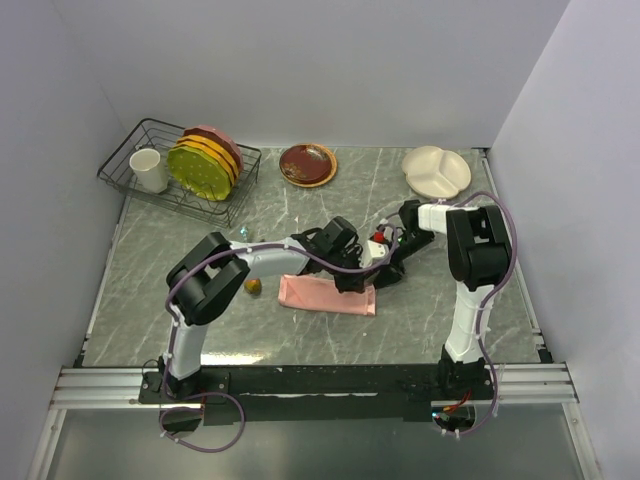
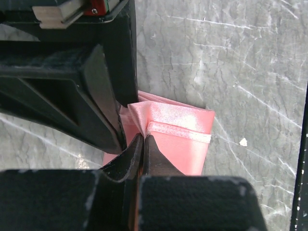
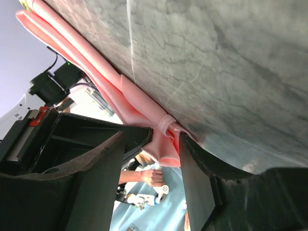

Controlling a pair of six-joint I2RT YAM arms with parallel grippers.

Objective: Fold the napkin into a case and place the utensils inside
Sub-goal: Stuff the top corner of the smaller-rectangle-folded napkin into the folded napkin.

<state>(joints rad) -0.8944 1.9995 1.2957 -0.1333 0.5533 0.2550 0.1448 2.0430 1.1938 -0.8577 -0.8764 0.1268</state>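
- The napkin (image 1: 320, 293) lies near the middle of the table (image 1: 300, 335) as a narrow folded strip. In the top view its length runs from 9 to 3 o'clock.
- The left gripper (image 2: 143, 138) is pinched tight on a hemmed fold at the strip's 3 o'clock end. The cloth puckers where the tips meet.
- The right gripper (image 3: 165, 138) stands at a middling width. A corner of that same end lies between its fingers, and as far as its wrist view shows, neither pad presses it.
- Something small and gold-coloured sits just at 9 o'clock of the strip. I cannot tell what it is.
- Handling, as I judge it: the satin is light, limp and slippery. Its layers will slide over each other, and a fold is likely to spring open once let go.
- The best hold is the hem or a doubled edge, taken deep between the pads rather than by a single layer. Any drag should be low and slow so the stack keeps square.
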